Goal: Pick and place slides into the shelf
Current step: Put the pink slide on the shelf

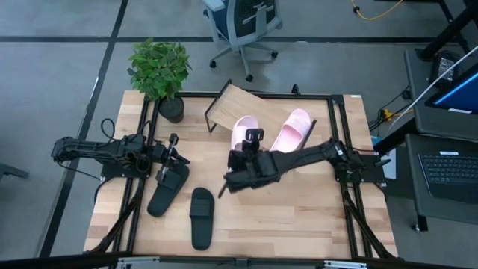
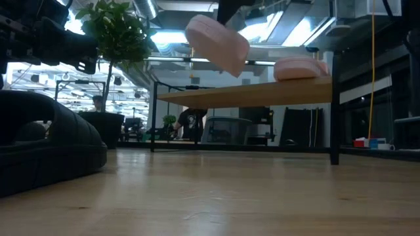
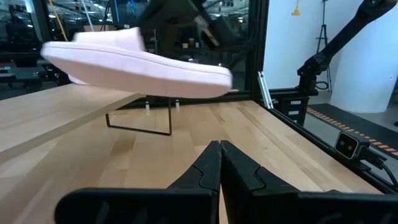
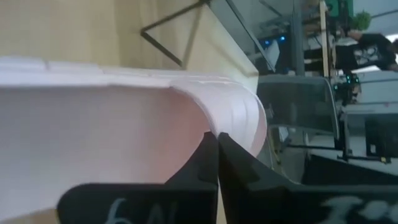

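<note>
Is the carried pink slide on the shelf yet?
No: pink slide hangs above the shelf, clamped in the right tool.

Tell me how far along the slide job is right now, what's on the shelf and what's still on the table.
Done: one pale pink slide sandal rests on the slanted light-wood shelf. In hand: the right gripper holds the second pale pink slide in the air by the shelf. Left: two black slide sandals lie on the wooden tabletop, one just below the left gripper, which is shut and holds nothing.
</note>
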